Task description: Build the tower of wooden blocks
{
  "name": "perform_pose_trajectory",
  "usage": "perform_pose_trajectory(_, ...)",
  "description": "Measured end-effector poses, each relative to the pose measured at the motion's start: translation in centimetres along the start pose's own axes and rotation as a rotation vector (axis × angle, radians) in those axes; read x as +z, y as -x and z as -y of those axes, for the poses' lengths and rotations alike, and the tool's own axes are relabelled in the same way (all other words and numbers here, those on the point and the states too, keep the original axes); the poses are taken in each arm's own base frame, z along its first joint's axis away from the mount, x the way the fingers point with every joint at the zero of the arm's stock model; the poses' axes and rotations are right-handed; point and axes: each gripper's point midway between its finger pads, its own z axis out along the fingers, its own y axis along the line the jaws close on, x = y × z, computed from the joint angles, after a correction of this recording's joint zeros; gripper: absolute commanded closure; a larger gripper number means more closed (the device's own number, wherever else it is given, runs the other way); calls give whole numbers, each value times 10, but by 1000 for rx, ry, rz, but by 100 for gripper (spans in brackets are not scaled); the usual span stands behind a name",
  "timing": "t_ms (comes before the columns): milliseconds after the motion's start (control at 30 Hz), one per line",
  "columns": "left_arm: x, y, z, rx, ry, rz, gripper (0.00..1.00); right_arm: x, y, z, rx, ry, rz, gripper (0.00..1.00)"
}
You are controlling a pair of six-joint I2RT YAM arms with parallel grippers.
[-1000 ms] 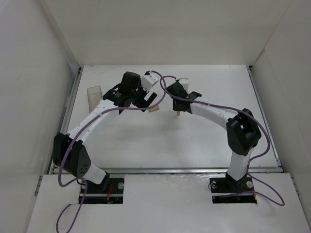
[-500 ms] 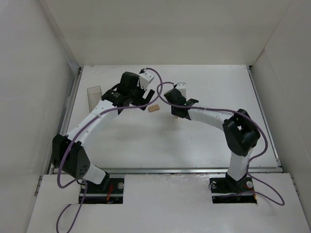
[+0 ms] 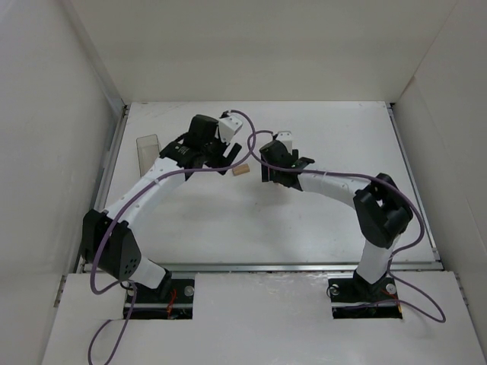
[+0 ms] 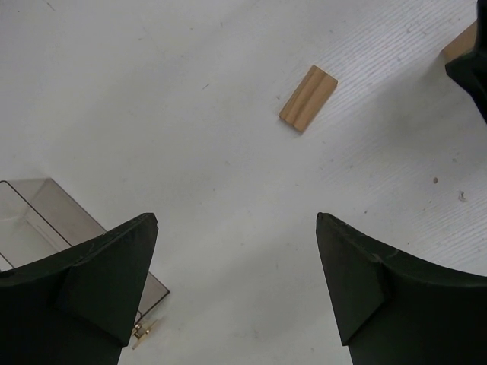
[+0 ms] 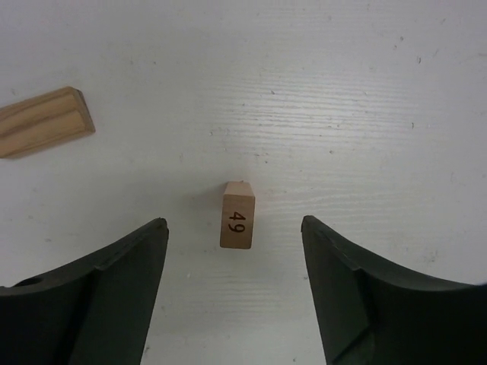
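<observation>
Two pieces of the wood block tower show. One small tan block point(image 5: 237, 215), marked 49, stands upright on the white table between the fingers of my right gripper point(image 5: 233, 223), which is open and touches it on neither side. A grooved tan block point(image 5: 42, 122) lies flat to its left, also seen in the top view point(image 3: 241, 171) and the left wrist view point(image 4: 308, 97). My left gripper point(image 4: 236, 218) hangs open over bare table, a little short of that flat block. From above, the left gripper point(image 3: 227, 158) and right gripper point(image 3: 275, 176) flank the flat block.
A clear plastic container point(image 3: 148, 152) sits at the table's left edge, and its corner shows beside my left finger point(image 4: 46, 220). White walls enclose the table on three sides. Purple cables loop over both arms.
My right gripper has come down and opened, leaving the upright block standing on the table. My left gripper has narrowed slightly.
</observation>
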Motion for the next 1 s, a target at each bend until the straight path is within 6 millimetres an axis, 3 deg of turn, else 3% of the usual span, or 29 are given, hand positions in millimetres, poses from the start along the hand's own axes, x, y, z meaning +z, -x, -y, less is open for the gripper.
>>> perform_pose_trajectory(133,5,-13,5,38,-25,-27,23,-16,16,0,21,29,35,16)
perform_pose_trajectory(267,18,-23,12,96,-67,-59,26,-53,52,7,58,91,109,10)
perform_pose_trajectory(367,43,-33,21,156,-126,-106,31,-82,85,26,94,145,174,8)
perform_pose_trajectory(533,102,-49,42,258,-242,-211,35,-115,127,73,154,188,273,8)
perform_pose_trajectory(600,126,-49,49,287,-268,-235,38,-122,133,85,161,206,288,8)
perform_pose_trajectory(700,151,-53,57,314,-288,-260,38,-123,128,88,142,231,274,8)
perform_pose_trajectory(900,159,-64,64,348,-318,-295,38,-116,114,94,92,251,219,8)
perform_pose_trajectory(1000,165,-64,65,358,-309,-306,48,-114,114,101,86,250,215,8)
